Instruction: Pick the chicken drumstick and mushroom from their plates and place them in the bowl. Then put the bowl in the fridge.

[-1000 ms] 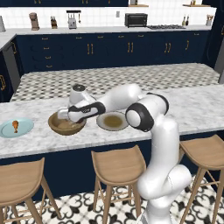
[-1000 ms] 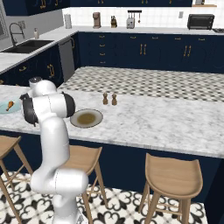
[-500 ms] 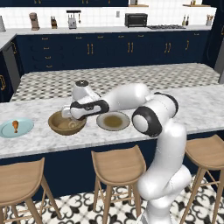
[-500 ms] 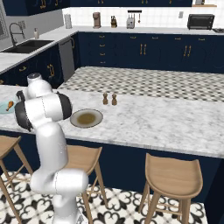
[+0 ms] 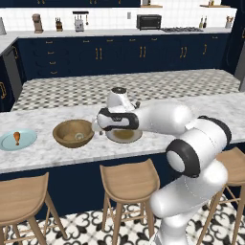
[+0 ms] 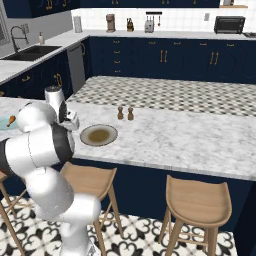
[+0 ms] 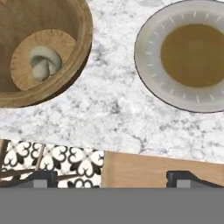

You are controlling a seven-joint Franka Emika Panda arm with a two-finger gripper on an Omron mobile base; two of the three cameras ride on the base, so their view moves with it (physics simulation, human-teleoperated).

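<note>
The brown wooden bowl [image 5: 73, 133] [image 7: 26, 52] stands on the marble island, and the pale mushroom [image 7: 43, 61] [image 5: 79, 137] lies on its bottom. Left of it, the orange-brown chicken drumstick [image 5: 16, 138] [image 6: 11, 120] rests on the light blue plate [image 5: 25, 142]. Nothing lies on the grey-rimmed plate [image 5: 124, 135] [image 6: 99, 135] [image 7: 192, 52] with the brownish centre. My gripper [image 5: 99, 128] [image 6: 73, 121] [image 7: 112, 177] hangs open and holds nothing, above the counter between the bowl and the grey plate. A tall grey strip [image 5: 240, 52] at the far right edge may be the fridge; I cannot tell.
Salt and pepper shakers [image 6: 125, 113] stand behind the grey plate. Wooden stools [image 5: 129, 179] [image 6: 197, 202] line the island's near edge, one of them [image 7: 153, 168] just below the hand. Navy cabinets and a back counter with small appliances [image 5: 149, 21] lie beyond.
The hand has drawn back to the right from over the bowl towards the grey plate, and its jaws have opened wider. The mushroom stays in the bowl.
</note>
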